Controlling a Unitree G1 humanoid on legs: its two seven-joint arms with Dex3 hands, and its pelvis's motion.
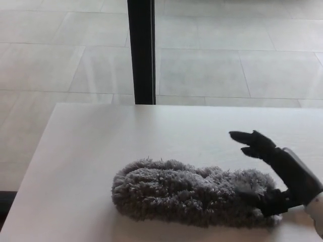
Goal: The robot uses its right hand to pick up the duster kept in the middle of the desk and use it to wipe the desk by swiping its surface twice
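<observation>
- Presently, the grey duster (194,193) lies flat mid-bench (91,151), not yet lifted.
- Right hand (275,171) hovers over its handle end, fingers (252,142) spread, thumb low beside the fluff; nothing gripped.
- Remaining, by judgement: grasp, lift, both swipes.
- Left hand not visible.

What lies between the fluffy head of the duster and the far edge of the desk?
Nothing: in the head view, the desk is bare from the duster to its far edge. The open right hand is at the duster's handle end.
</observation>
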